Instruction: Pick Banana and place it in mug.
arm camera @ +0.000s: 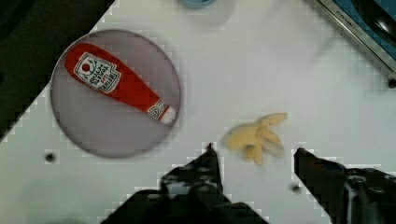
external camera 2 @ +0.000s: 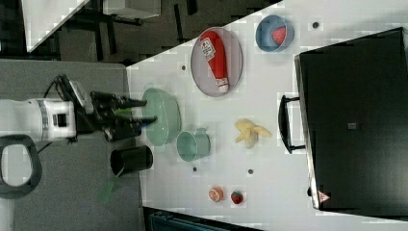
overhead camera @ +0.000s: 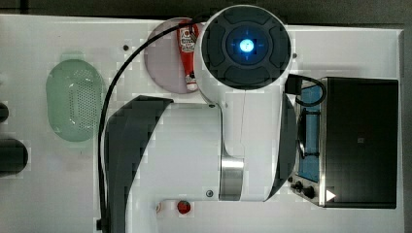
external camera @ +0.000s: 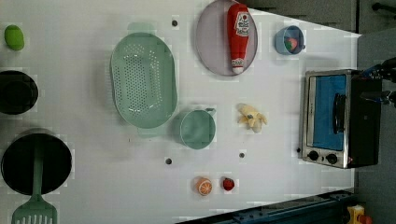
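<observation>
The pale-yellow banana [external camera: 252,117] lies on the white table between the teal mug [external camera: 198,129] and the toaster oven. In the right view the banana [external camera 2: 251,132] sits to the right of the upright mug [external camera 2: 192,145]. My gripper [external camera 2: 144,110] hangs open with nothing in it, well off the table surface, in front of the colander in the right view. In the wrist view the banana [arm camera: 256,137] shows just beyond and between my two dark fingertips, with my gripper [arm camera: 254,151] apart from it. In the top view the arm [overhead camera: 204,145] hides the banana and mug.
A pale-green colander [external camera: 144,79] stands beside the mug. A grey plate [external camera: 210,51] holds a ketchup bottle [external camera: 237,37]. Also on the table: a blue bowl [external camera: 283,41], a toaster oven [external camera: 336,119], an orange slice [external camera: 204,185], a strawberry [external camera: 228,184] and black pots [external camera: 35,163].
</observation>
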Motion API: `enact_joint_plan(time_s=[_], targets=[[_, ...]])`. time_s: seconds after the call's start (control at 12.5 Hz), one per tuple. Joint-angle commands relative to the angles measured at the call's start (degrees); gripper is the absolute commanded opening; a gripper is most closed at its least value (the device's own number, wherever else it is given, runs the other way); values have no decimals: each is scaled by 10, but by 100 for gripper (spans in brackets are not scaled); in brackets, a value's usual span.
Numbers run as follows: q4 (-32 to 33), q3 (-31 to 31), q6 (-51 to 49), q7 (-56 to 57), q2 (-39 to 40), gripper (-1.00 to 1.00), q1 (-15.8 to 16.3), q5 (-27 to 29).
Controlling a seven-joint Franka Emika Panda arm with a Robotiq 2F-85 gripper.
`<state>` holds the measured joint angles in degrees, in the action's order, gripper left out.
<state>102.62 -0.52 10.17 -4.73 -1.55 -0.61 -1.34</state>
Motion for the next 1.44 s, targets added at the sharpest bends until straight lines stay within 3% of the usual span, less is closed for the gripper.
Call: enact_joint_plan(time_s=[0.08, 0.24, 0.32, 0.48, 1.04, 1.44], targets=[[125, -11, -110, -14, -201, 48, -2, -9], [142, -11, -102, -14, -196, 91, -2, -9], [156, -11, -90, -11, -192, 100, -2, -9], [191, -10, -43, 21, -177, 100, -1, -9], [328, -13, 209, 321, -71, 100, -1, -9], [368, -13, 363, 427, 41, 100, -1, -9]])
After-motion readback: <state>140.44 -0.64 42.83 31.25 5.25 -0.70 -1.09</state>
